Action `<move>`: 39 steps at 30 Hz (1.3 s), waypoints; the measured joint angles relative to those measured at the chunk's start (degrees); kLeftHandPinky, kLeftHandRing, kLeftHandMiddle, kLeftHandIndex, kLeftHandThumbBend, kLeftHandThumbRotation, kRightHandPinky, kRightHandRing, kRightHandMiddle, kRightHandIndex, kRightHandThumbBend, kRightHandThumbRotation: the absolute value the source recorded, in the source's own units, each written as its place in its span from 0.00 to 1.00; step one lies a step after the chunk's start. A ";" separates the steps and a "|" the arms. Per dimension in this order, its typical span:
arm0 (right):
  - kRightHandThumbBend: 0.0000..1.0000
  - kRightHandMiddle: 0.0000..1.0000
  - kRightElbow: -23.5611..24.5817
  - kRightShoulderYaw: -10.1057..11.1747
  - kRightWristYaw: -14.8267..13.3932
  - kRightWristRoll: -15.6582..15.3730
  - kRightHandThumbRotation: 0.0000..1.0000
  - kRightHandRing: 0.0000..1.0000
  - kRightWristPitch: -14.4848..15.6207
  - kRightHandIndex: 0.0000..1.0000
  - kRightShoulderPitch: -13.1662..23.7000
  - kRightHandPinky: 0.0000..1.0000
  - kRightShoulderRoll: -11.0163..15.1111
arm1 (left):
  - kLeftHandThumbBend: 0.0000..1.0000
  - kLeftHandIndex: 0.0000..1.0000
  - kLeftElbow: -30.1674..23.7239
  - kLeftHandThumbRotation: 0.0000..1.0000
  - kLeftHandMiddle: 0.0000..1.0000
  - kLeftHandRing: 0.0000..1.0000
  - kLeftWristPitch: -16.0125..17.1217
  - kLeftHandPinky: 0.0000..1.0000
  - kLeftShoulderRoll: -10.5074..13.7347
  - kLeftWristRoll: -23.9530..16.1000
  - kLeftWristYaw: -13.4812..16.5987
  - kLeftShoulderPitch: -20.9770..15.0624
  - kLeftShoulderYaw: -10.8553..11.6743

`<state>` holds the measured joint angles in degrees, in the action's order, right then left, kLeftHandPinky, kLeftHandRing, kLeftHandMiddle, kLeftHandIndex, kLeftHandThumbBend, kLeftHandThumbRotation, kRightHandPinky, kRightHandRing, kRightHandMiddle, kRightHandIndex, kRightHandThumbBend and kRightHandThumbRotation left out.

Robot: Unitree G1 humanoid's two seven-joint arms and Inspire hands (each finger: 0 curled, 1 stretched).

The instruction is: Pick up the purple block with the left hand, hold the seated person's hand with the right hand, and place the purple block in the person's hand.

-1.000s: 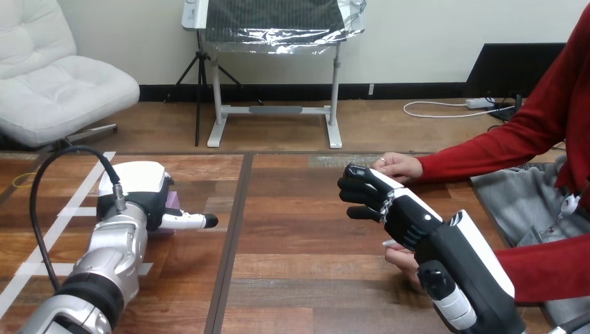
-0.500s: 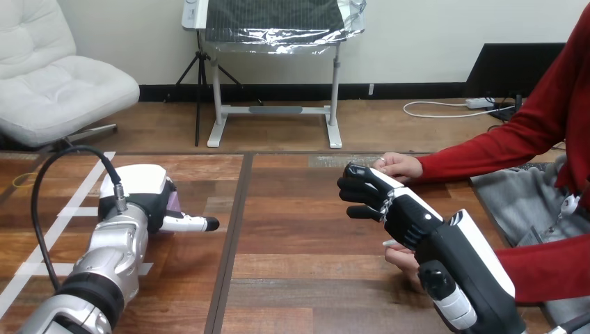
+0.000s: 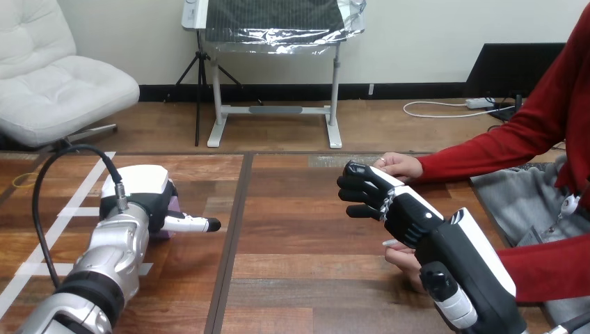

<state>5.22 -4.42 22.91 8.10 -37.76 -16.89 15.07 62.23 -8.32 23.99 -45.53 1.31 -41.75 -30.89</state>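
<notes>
Table (image 3: 299,229): wood planks, dark brown, smooth, with a mild shine.
Tape strips (image 3: 69,212): white, matt, paper-like.
Left forearm (image 3: 115,250): silver metal, smooth, a little glossy.
Left hand (image 3: 142,191): white shell of glossy plastic.
Right hand (image 3: 389,198): black matt plastic, glossy white shell on its back.
Purple block (image 3: 172,203): smooth, matt.
Sleeve (image 3: 487,149): red cloth, soft, matt.

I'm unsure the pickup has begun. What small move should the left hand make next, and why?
Probably raise the left hand slightly to test its hold. It sits low over the purple block, which seems to rest on the table with just a purple edge showing beside it; whether it grips the block cannot be seen.
</notes>
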 measured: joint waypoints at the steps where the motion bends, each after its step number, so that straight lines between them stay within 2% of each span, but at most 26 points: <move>1: 0.97 0.87 0.02 0.00 0.00 0.00 1.00 0.85 0.00 0.88 0.00 0.80 0.00 | 0.83 0.79 0.00 0.88 0.84 0.82 0.06 0.81 0.01 0.00 -0.13 -0.07 0.00; 13: 0.97 0.87 0.08 0.00 -0.03 -0.02 1.00 0.85 -0.01 0.88 0.00 0.80 0.00 | 0.82 0.73 0.01 0.90 0.75 0.77 0.26 0.80 0.04 0.18 -2.32 -1.31 0.04; 19: 0.97 0.87 0.08 0.00 -0.04 -0.04 1.00 0.85 -0.01 0.88 0.00 0.80 0.00 | 0.82 0.68 0.00 0.91 0.68 0.69 0.30 0.72 0.03 0.20 -2.54 -1.41 0.04; 23: 0.96 0.87 0.08 0.00 -0.06 -0.07 1.00 0.85 -0.01 0.88 0.00 0.80 0.00 | 0.82 0.64 0.00 0.91 0.62 0.63 0.29 0.63 0.03 0.20 -2.54 -1.41 0.04; 27: 0.96 0.87 0.08 0.01 -0.06 -0.07 1.00 0.85 -0.01 0.88 0.00 0.80 -0.01 | 0.81 0.61 0.00 0.91 0.58 0.58 0.35 0.57 0.05 0.22 -2.53 -1.42 0.05; 34: 0.96 0.87 0.08 0.01 -0.06 -0.07 1.00 0.85 -0.01 0.88 0.00 0.80 -0.03 | 0.80 0.57 0.01 0.88 0.53 0.52 0.25 0.51 0.06 0.68 -2.47 -1.42 0.13; 39: 0.95 0.87 0.08 0.01 -0.06 -0.07 1.00 0.86 -0.02 0.88 0.00 0.81 -0.03 | 0.79 0.53 0.01 0.87 0.51 0.50 0.34 0.50 0.06 1.47 -1.97 -1.42 0.45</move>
<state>5.30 -4.42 22.85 8.03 -37.78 -16.89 15.04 62.24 -7.99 24.06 -44.06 -0.66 -43.17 -30.44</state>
